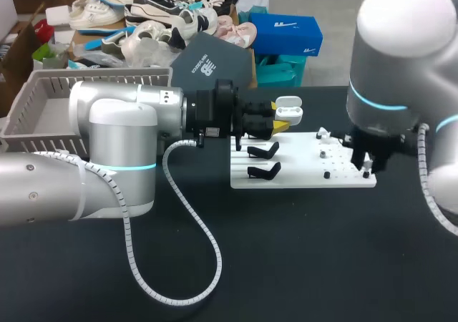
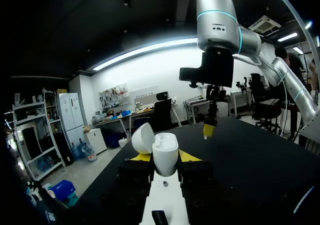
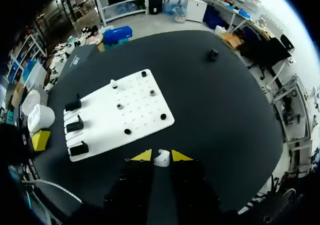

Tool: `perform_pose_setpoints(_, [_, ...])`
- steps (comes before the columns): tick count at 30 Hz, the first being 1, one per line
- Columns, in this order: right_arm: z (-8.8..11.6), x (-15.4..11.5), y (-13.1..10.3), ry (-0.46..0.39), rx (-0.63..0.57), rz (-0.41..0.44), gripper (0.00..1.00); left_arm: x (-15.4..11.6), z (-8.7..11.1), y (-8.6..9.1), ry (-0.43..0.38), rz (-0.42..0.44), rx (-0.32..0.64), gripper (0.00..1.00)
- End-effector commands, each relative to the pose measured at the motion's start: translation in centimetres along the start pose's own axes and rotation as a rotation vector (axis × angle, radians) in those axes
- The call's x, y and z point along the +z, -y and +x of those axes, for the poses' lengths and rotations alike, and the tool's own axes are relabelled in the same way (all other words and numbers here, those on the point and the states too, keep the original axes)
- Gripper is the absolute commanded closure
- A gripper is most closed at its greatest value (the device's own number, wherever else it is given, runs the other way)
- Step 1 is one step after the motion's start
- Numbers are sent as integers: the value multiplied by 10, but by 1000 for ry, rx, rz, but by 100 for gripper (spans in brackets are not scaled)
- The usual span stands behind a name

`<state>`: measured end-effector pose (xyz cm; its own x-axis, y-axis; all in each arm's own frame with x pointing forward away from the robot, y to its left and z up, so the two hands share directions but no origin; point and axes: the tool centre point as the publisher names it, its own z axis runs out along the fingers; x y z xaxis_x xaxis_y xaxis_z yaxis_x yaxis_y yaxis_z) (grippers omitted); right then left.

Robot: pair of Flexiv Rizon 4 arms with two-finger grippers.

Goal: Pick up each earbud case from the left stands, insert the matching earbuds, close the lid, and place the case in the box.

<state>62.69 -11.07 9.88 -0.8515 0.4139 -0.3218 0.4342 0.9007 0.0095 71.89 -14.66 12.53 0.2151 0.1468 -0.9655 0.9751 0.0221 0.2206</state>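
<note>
left jaws clamp open case (image 2: 165, 155); right jaws pinch earbud (image 3: 161, 158)

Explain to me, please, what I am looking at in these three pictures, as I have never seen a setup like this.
These show a two-armed robot at a black table. The head view looks down from above and behind the robot. The two round pictures come from a camera on each wrist, looking out along that arm's fingers. The left gripper is shut on an open white earbud case, whose lid is flipped back. The right gripper hangs by the white board and pinches a small white piece, probably an earbud. The board carries black stands and small pegs. A grey basket sits at the table's far left.
</note>
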Motion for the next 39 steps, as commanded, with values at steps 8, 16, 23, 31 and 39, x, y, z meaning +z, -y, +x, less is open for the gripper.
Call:
perform_pose_setpoints(8, [-1,-47,-59,85,89,89,100,0,1,0,2,-1,1,100])
perform_pose_setpoints(16, [1,-58,-79,85,102,112,100,0,1,0,2,-1,1,100])
perform_pose_setpoints(23, [4,-71,-95,88,130,111,100,0,1,0,2,-1,1,100])
perform_pose_setpoints(31, [-4,-85,-110,129,148,104,100,0,1,0,2,-1,1,100])
perform_pose_setpoints(39, [-24,-85,-112,141,180,73,100,0,1,0,2,-1,1,100])
